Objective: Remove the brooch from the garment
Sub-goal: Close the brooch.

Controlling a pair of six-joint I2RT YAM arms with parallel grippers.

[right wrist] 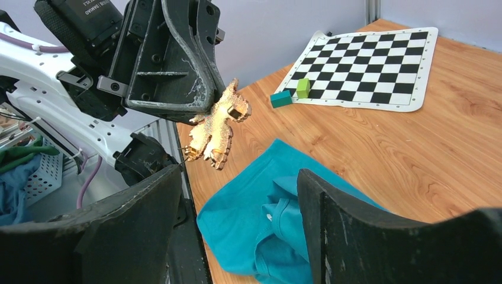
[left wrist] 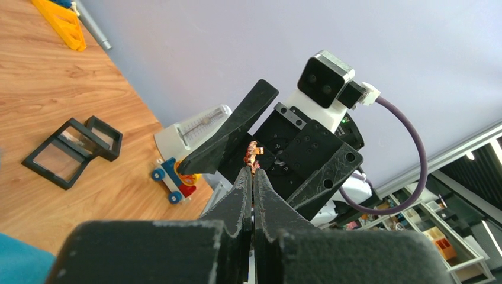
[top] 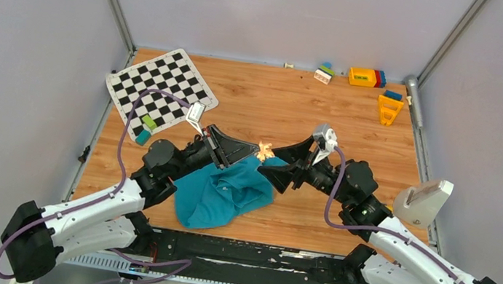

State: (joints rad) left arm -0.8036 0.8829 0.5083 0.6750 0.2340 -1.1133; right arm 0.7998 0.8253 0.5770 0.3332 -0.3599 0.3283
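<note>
The teal-blue garment (top: 224, 188) lies crumpled on the wooden table near the front edge; it also shows in the right wrist view (right wrist: 278, 207), with a small white label. My left gripper (top: 247, 149) is shut on a gold leaf-shaped brooch (top: 265, 150), held in the air above the garment and apart from it. The brooch shows clearly in the right wrist view (right wrist: 216, 127) and as a small gold bit at my left fingertips (left wrist: 253, 158). My right gripper (top: 276, 169) is open and empty, facing the brooch just to its right, above the garment.
A black-and-white checkered mat (top: 160, 88) with a green and a teal block (top: 146, 128) lies at the back left. Toy blocks (top: 367, 77) and an orange piece (top: 389, 109) sit at the back right. A white scale (top: 423, 200) stands at the right edge. Black square boxes (left wrist: 71, 151) and a toy car (left wrist: 171, 177) lie near it.
</note>
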